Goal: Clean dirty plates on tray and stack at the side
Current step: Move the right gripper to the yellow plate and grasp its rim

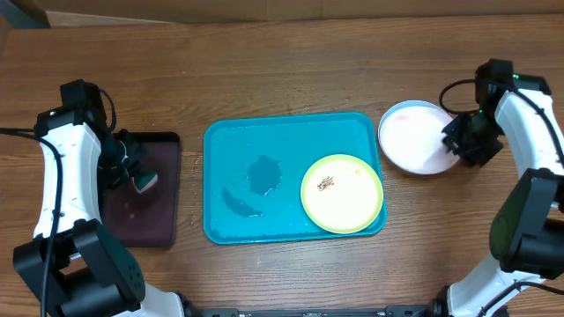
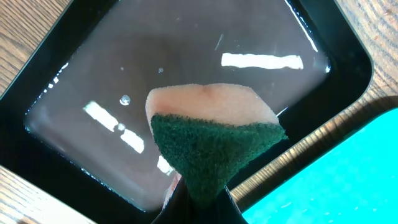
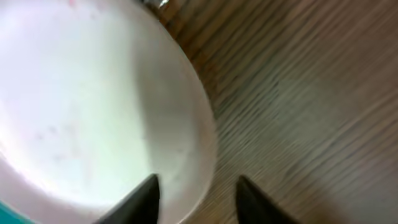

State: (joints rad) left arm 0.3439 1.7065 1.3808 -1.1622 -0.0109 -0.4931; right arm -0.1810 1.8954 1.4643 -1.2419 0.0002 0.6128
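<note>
Wooden table [image 1: 282, 79], brown grain, carrying three loads. Dark maroon tray [image 1: 141, 224] flat on wood, directly beneath left pincer [image 1: 137, 175]. Turquoise tray [image 1: 238, 141] just beside it on that pincer's inner side, sitting between both pincers. White plate [image 1: 410, 136] on wood at right pincer [image 1: 452, 141], rim below its fingers, pale blue edge showing beneath. Plate close to turquoise tray's far corner, contact unclear.

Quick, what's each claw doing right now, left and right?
Left claw: closed on the sponge.
Right claw: open, above the white plate rim.
</note>
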